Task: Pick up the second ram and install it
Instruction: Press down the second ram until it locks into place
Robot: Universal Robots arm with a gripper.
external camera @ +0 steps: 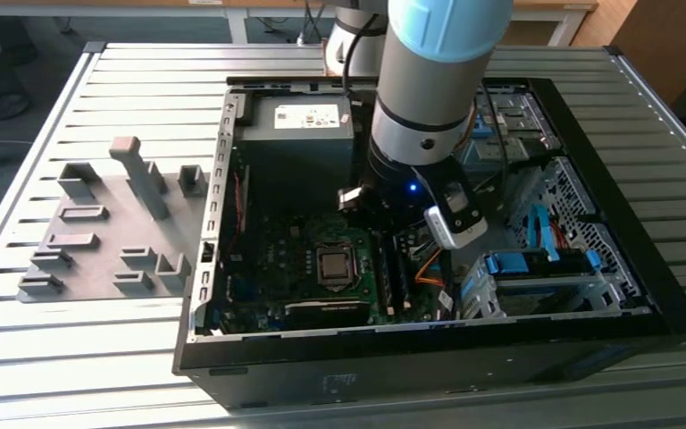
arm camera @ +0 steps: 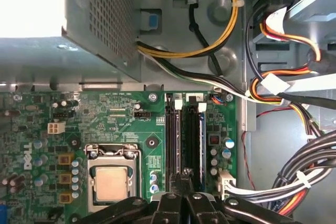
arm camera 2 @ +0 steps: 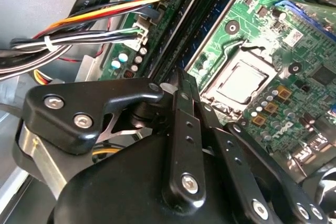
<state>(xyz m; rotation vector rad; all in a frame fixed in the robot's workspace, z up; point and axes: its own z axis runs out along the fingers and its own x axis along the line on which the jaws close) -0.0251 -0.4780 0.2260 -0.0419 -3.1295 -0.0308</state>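
Observation:
My gripper [arm camera: 182, 178] is shut, its black fingertips pressed together with nothing visible between them. It hangs just above the end of the black memory slots [arm camera: 184, 140] on the green motherboard [external camera: 319, 259]. A thin blue edge [arm camera 2: 223, 11], which looks like the ram, runs along one slot in both wrist views, lying level with the slot. The fingertips [arm camera 2: 182, 85] sit close over the far end of these slots. In the exterior view the arm [external camera: 421, 107] reaches down into the open computer case.
The processor socket [arm camera: 111, 182] lies beside the slots. Bundled cables [arm camera: 294, 182] run along the slots' other side. The power supply [external camera: 301, 116] sits at the case's far end and the drive bays [external camera: 539, 264] on the exterior view's right. A grey holder tray [external camera: 104, 232] stands outside the case.

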